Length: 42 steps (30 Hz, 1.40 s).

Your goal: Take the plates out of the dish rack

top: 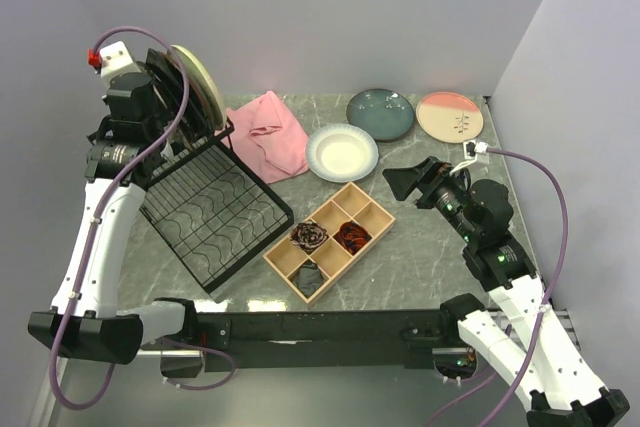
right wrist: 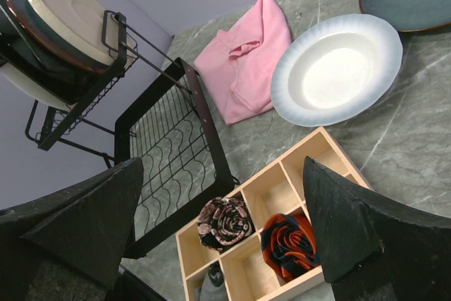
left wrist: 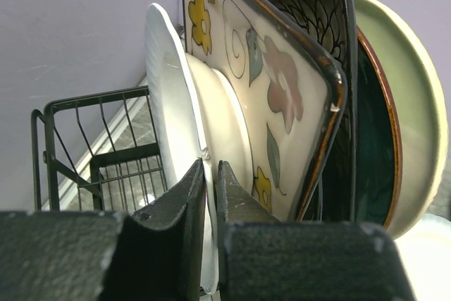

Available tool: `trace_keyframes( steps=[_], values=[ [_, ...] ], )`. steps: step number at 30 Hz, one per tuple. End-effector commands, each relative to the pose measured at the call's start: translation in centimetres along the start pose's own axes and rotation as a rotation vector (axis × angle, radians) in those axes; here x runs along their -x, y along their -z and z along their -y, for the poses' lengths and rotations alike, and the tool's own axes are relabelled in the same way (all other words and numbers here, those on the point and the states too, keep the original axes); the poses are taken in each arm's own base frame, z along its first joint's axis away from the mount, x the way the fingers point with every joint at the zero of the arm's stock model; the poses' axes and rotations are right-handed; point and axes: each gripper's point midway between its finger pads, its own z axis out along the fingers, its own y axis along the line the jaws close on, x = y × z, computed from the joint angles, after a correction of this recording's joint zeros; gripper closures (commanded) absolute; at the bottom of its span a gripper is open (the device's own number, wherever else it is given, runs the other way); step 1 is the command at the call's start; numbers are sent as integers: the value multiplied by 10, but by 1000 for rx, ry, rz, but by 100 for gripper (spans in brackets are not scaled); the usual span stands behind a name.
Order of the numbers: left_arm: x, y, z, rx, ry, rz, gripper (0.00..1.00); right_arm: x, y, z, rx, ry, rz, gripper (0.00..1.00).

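Unloading grip: left claw (left wrist: 210,171) clenching rim of white plate (left wrist: 165,82), edge-on since plates are standing upright in dish rack (top: 215,212). Right claw (top: 408,183) hanging spread wide, empty, over surface (top: 440,267) near unloaded plates (top: 380,113).

A crumpled pink cloth (top: 272,135) lies toward the back of the grey marble table (top: 420,257), its folds bunched near the middle. Nearer the front, set at an angle, sits a wooden tray (top: 352,202) divided into compartments. One compartment holds a dark floral fabric roll (top: 309,235), the one beside it a red-and-black roll (top: 352,237), and a corner compartment a grey item (top: 308,275) too small to identify; the rest are bare.
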Motion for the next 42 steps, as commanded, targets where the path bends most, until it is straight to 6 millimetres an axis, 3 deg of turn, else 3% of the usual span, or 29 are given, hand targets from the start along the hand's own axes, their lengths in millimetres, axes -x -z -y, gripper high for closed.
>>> trace_keyframes(
  steps=[1, 9, 18, 36, 42],
  values=[
    [23, 4, -8, 41, -49, 65, 99, 9, 1, -10, 36, 21, 33, 0],
    [53, 23, -11, 54, -26, 157, 99, 11, 2, -9, 30, 25, 41, 0],
    [65, 44, 7, -22, -20, 217, 99, 10, 1, -8, 31, 23, 39, 0],
    [77, 67, 7, -95, 62, 255, 99, 8, -1, -7, 30, 19, 33, 0],
    [90, 80, 7, -133, 121, 287, 99, 8, -1, -7, 27, 18, 36, 0]
  ],
)
